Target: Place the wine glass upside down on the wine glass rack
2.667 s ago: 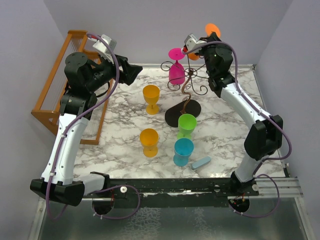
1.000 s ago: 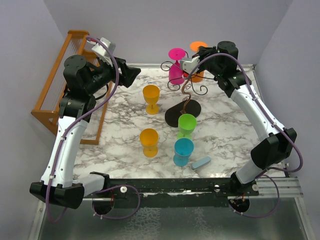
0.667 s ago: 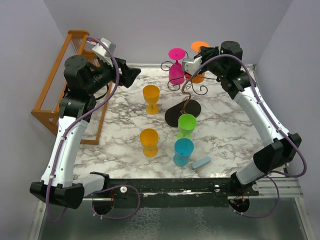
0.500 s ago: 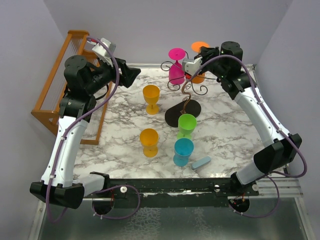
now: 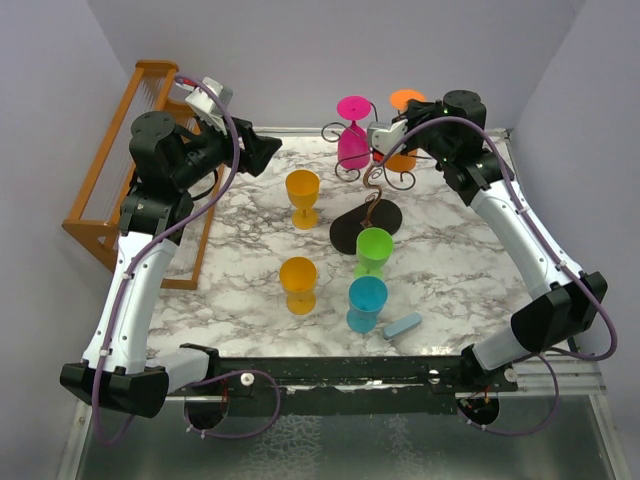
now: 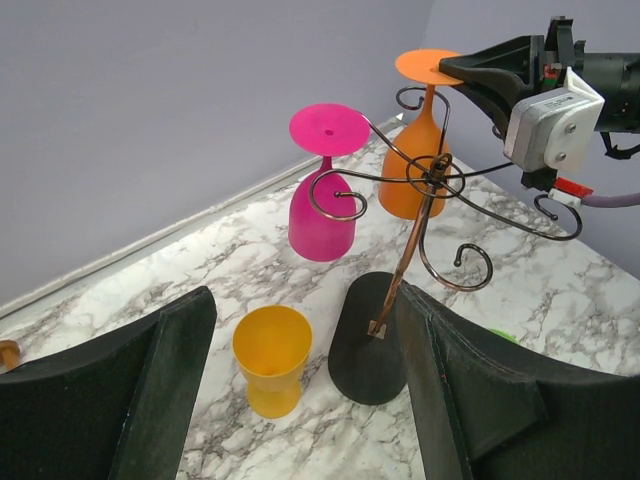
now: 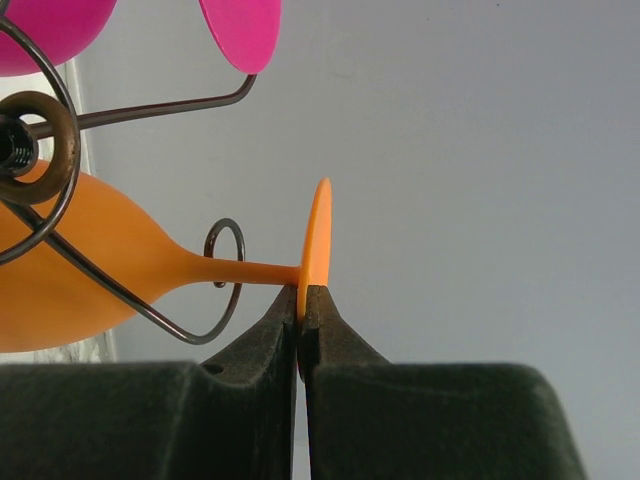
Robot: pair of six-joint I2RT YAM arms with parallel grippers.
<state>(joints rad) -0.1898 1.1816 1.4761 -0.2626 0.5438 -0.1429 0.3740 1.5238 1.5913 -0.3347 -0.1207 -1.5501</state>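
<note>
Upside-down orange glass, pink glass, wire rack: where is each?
orange wine glass [image 6: 402, 195], left wrist view, on its bowl.
pink wine glass [image 6: 320, 225], left wrist view, on its bowl.
wine glass rack [image 6: 362, 345], left wrist view, on its base.

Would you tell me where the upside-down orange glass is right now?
In the top view, the orange glass is upside down among the far-right arms of the rack, just right of the pink glass, its foot pinched by the right hand.

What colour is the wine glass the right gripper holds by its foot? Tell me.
The wine glass is orange, clearest in the right wrist view.
</note>
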